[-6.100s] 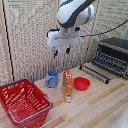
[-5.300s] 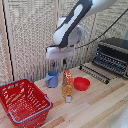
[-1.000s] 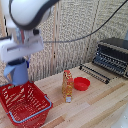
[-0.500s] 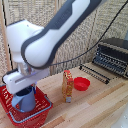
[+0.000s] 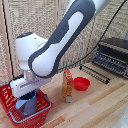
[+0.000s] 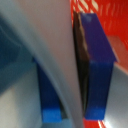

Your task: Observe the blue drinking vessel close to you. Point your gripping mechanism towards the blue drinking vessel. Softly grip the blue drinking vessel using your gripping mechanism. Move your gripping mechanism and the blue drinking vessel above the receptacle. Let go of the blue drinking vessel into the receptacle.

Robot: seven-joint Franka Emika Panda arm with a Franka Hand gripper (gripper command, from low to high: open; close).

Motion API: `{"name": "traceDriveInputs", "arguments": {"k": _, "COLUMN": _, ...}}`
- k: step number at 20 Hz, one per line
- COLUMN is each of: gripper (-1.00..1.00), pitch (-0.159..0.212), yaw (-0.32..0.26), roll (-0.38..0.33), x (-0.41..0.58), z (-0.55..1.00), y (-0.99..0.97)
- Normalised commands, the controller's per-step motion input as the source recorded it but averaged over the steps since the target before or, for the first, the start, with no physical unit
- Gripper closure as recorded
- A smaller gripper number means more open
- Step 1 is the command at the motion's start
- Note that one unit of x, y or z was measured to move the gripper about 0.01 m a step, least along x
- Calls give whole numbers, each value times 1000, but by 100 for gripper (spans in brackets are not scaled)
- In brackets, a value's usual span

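White boxy gripping mechanism (image 5: 28, 93) w/ blue-tipped fingers (image 6: 97, 65) clamped on the wall of the small blue plastic cup (image 5: 27, 104); cup sits low inside red lattice basket (image 5: 44, 106) on the wooden table (image 5: 95, 110).

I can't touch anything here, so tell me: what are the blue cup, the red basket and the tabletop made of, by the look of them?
The blue cup looks like smooth, even-coloured plastic. The red basket also seems plastic: open moulded lattice sides. The tabletop looks like pale wood, with plank lines and grain, though a laminate can't be ruled out.
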Motion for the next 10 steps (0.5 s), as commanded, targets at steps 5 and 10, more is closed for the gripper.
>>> {"name": "traceDriveInputs", "arguments": {"k": 5, "gripper": -100, "pitch": 29, "yaw": -25, "roll": 3, "x": 115, "z": 150, "y": -28}}
{"name": "traceDriveInputs", "arguments": {"k": 10, "gripper": -100, "pitch": 78, "yaw": -111, "roll": -7, "x": 171, "z": 683, "y": 15}}
